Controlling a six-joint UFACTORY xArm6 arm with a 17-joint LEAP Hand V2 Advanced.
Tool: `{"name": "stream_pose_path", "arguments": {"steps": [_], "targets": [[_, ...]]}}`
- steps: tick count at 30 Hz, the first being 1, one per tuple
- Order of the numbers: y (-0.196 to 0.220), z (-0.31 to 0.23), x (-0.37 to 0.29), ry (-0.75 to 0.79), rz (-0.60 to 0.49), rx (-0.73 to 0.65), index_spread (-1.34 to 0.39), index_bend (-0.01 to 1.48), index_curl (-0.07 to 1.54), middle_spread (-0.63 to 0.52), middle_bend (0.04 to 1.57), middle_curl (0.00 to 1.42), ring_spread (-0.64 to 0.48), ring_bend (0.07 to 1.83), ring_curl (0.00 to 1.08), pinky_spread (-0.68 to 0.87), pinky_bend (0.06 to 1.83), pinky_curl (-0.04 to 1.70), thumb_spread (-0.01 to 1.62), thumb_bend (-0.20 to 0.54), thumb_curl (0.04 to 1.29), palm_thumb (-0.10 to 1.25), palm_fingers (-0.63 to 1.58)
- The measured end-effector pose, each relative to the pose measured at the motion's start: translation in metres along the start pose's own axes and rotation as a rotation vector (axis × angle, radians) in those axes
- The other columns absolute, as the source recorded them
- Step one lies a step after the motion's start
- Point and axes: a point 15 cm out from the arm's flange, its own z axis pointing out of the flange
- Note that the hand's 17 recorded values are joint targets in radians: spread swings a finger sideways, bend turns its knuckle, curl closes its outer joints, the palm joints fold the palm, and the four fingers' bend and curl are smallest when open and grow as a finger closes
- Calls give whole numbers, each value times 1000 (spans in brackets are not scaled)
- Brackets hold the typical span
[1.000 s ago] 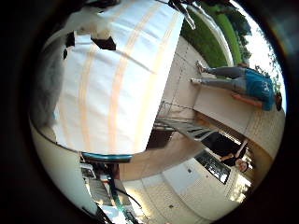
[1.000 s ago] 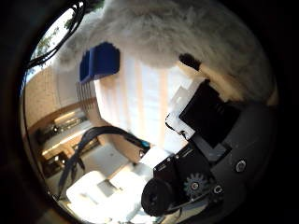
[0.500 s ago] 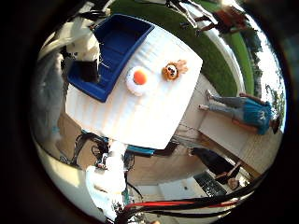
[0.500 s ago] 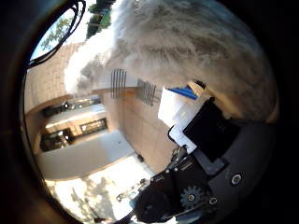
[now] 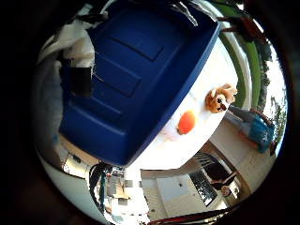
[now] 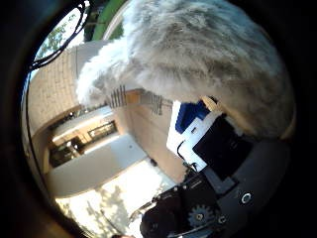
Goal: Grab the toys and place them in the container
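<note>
A fluffy grey-white plush toy [image 6: 198,59] fills much of the right thumb side palm view, pressed close against the palm. My hand [image 6: 223,149] has its black and white fingers curled against the toy. The right little finger side palm view shows a big blue container [image 5: 141,75] close below the palm, open side up, on a white table [image 5: 225,66]. A white toy with an orange part [image 5: 187,122] and a small brown plush toy [image 5: 221,97] lie on the table beside the container. A black finger part [image 5: 80,80] and white fur show over the container's edge.
A person [image 5: 258,127] is on the paved ground beyond the table. A strip of grass [image 5: 253,56] runs past the table's far side. A building [image 6: 79,149] and a railing [image 6: 139,97] stand behind the plush toy.
The camera has moved with the hand towards the blue container, which now fills the little finger side view. The plush toy stays against the palm.
</note>
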Motion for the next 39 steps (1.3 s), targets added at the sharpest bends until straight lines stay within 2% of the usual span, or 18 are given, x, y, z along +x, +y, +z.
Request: {"name": "stream_pose_path", "arguments": {"steps": [1,2,3,5,8,12,17,22,26,30,34,39], "targets": [[2,0,1,-1,0,-5,-638,715,594,-180,997,941,-1,1345,748,220,1424,795,1224,-31,538,863,373],[4,-1,3,-2,-1,-11,-596,706,606,-169,951,922,12,1318,745,230,1424,806,1224,-31,534,857,286],[7,-1,4,-4,-1,-20,-508,670,607,-128,757,847,60,1236,720,258,1372,796,1222,-33,527,841,-34],[18,-1,10,2,-2,-57,-472,615,557,-54,533,721,144,928,606,306,1219,724,1214,-32,519,824,-389],[34,-9,26,14,-20,-99,-462,459,462,4,329,592,217,678,459,361,1046,606,1206,-27,506,813,-331],[43,-55,29,27,-80,-6,-469,275,377,41,151,477,279,482,354,416,854,490,1185,-25,496,809,-212],[70,-111,50,45,-78,117,-461,195,342,55,123,389,297,394,318,448,729,413,1167,-24,488,809,-111],[84,-143,122,103,33,205,-431,185,330,64,147,348,287,382,316,452,644,366,1159,-29,479,796,-39],[76,-166,208,267,135,297,-392,178,321,63,162,334,282,388,319,438,578,332,1158,-41,465,732,-8],[75,-147,288,403,191,212,-377,164,311,57,173,330,267,376,318,425,535,314,1155,-41,456,690,-25],[73,-119,337,400,225,145,-373,155,299,55,172,327,262,368,317,418,514,303,1158,-41,443,662,-30],[57,-83,368,400,206,95,-368,155,282,27,180,325,253,353,315,410,487,291,1162,-36,415,622,-12]]}}
